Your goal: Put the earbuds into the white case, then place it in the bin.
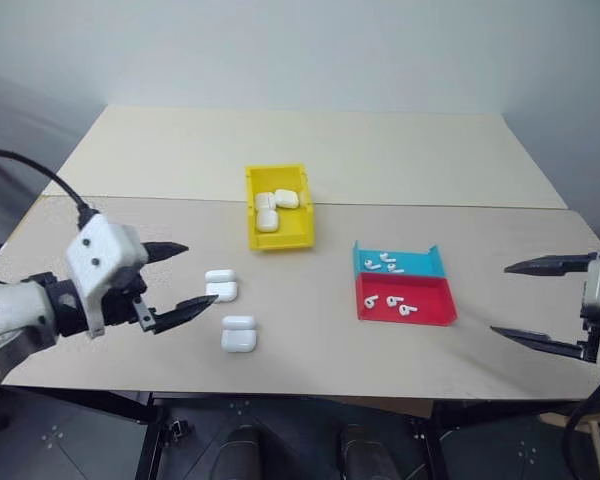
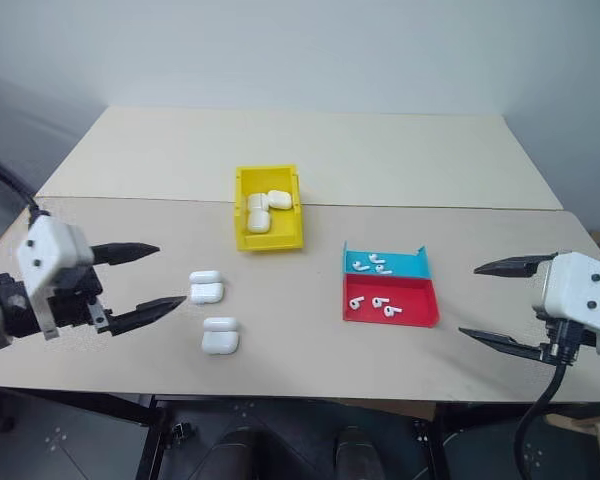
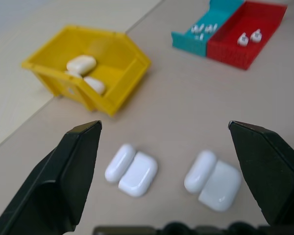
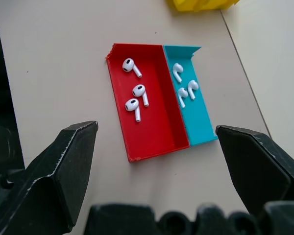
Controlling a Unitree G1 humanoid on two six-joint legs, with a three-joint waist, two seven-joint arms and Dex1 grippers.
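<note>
Left eye view: both the left tool and right tool hover spread and empty above the table, two open white cases just ahead of the left, earbuds in trays before the right, yellow bin beyond, staged for loading.

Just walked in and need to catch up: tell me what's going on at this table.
A two-armed robot is sorting earbuds into cases, and right now it holds nothing. The left gripper hovers with jaws open beside two open white cases lying on the table. The right gripper, jaws also open, hangs to the right of the red tray and teal tray, each holding three loose earbuds. The yellow bin already contains a few cases.
</note>
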